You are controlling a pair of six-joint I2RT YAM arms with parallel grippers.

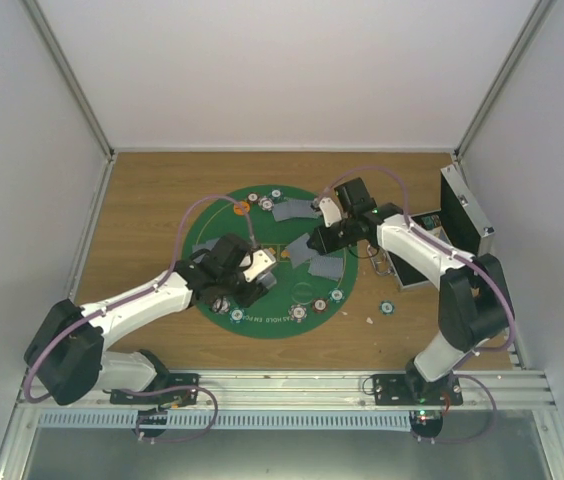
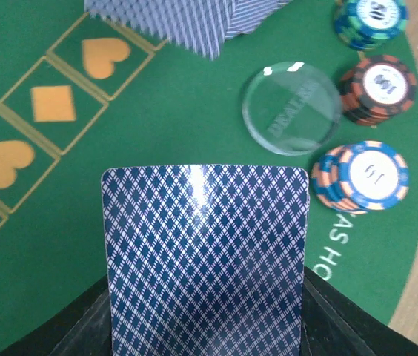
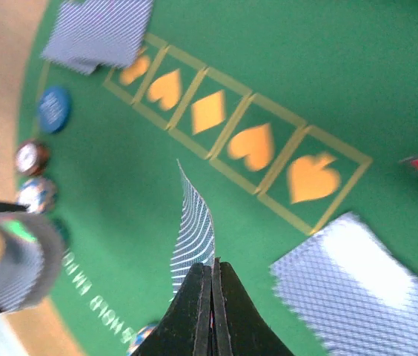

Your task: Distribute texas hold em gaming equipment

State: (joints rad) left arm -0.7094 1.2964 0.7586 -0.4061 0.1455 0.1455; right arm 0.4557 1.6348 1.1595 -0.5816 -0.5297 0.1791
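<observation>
My left gripper (image 2: 205, 320) is shut on a pack of blue diamond-backed playing cards (image 2: 205, 252), which fills the space between its dark jaws over the green felt mat (image 2: 164, 111). Beside it lie a clear round dealer disc (image 2: 292, 108) and teal (image 2: 370, 21), red (image 2: 379, 89) and blue-orange (image 2: 365, 178) chip stacks. My right gripper (image 3: 213, 273) is shut on a single card (image 3: 194, 237), which is seen edge-on and bends upward. In the top view the left gripper (image 1: 252, 270) and right gripper (image 1: 309, 243) are both over the mat's middle.
Card piles lie on the mat (image 1: 212, 228) at the back (image 1: 287, 210) and right (image 1: 329, 266), with an orange disc (image 1: 241, 210) at the back rim. A chip stack (image 1: 386, 307) sits on the wood table. The open silver case (image 1: 459, 215) stands at the right wall.
</observation>
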